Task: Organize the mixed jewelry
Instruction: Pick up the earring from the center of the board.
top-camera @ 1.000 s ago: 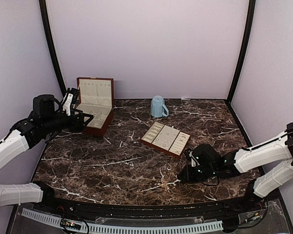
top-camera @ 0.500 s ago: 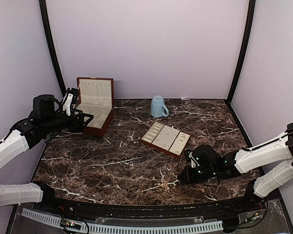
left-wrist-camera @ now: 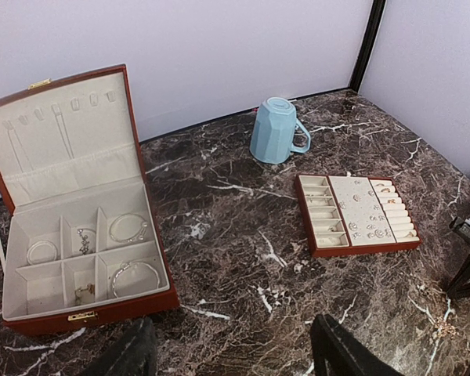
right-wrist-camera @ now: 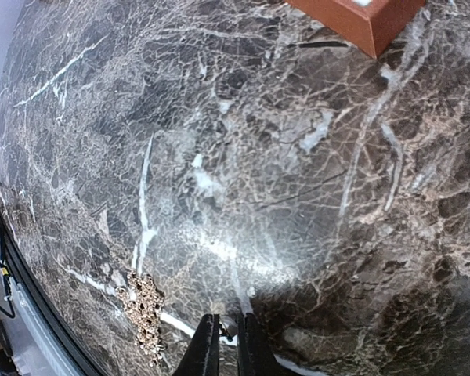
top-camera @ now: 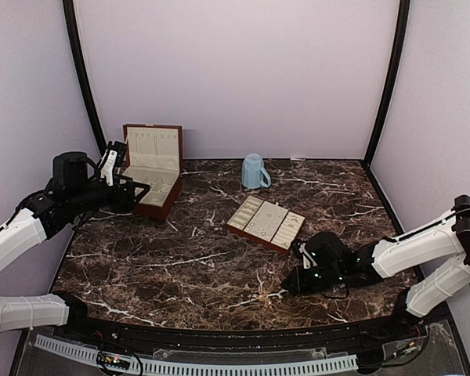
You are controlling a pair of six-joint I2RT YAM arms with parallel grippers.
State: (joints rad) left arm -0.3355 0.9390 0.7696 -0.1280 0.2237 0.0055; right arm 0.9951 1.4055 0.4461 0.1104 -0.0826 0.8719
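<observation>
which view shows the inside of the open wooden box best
The left wrist view: it looks down into the wooden box, lid up, every cream compartment visible. The top external view shows the box small and far off, its compartments hard to make out. The right wrist view does not show it.

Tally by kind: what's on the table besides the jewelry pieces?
wooden box, lid open: 1
tray: 1
light-blue mug: 1
Total: 3
</observation>
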